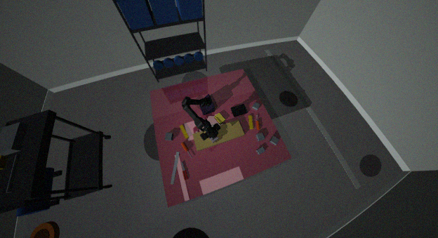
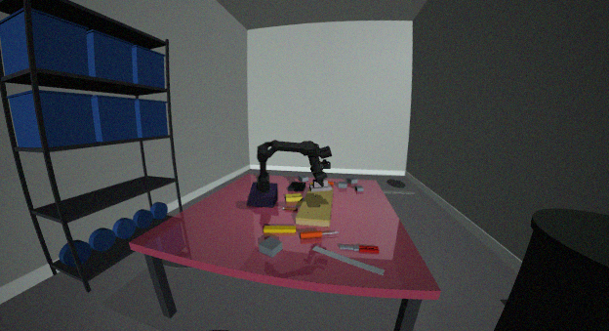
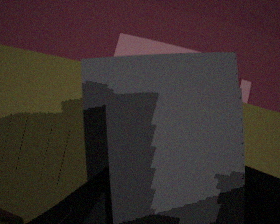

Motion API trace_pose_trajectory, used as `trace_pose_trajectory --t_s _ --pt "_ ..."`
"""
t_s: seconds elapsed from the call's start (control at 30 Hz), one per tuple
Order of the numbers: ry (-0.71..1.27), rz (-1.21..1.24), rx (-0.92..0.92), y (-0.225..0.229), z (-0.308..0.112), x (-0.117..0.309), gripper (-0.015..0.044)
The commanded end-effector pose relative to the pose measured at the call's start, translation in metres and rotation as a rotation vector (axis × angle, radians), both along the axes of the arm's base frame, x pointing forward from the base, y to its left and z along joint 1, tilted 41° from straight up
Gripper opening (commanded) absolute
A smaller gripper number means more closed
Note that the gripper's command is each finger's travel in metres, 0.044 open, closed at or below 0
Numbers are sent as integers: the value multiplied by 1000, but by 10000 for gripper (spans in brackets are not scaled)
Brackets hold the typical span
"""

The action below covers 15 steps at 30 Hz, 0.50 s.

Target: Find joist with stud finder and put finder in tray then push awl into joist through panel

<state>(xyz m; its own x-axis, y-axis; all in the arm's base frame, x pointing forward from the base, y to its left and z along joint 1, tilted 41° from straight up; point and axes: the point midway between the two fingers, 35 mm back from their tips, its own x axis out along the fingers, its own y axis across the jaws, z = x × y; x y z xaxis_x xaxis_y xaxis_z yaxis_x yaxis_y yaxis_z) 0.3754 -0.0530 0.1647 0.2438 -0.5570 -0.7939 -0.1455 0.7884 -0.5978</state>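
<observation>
The pale grey stud finder (image 1: 215,140) (image 2: 320,186) (image 3: 198,120) is held in my gripper (image 1: 213,137) (image 2: 319,183) (image 3: 175,200), which is shut on it. They are over the yellowish floor panel (image 1: 233,128) (image 2: 313,218) (image 3: 21,75); whether the stud finder touches the panel is hard to tell. The black tray (image 1: 239,110) (image 2: 297,186) stands on the arm's side of the panel. A small thin tool (image 2: 290,209), possibly the awl, lies beside the panel in the exterior view. No hole can be made out. The joist is hidden.
A yellow block (image 1: 220,118) (image 2: 294,198) lies between the arm base and panel. Yellow bars (image 1: 184,131) (image 1: 250,122), orange-handled tools (image 1: 184,147) (image 1: 257,125), several grey blocks (image 1: 169,135) (image 2: 270,246), a grey strip (image 2: 348,261) and a red-handled tool (image 2: 368,249) lie around.
</observation>
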Motion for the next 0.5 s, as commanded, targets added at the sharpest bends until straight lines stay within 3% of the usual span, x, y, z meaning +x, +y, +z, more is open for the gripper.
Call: trace_pose_trajectory --t_s 0.0,0.47 --pt "53 101 27 36 -23 11 0" --pt "262 389 77 147 -109 8 0"
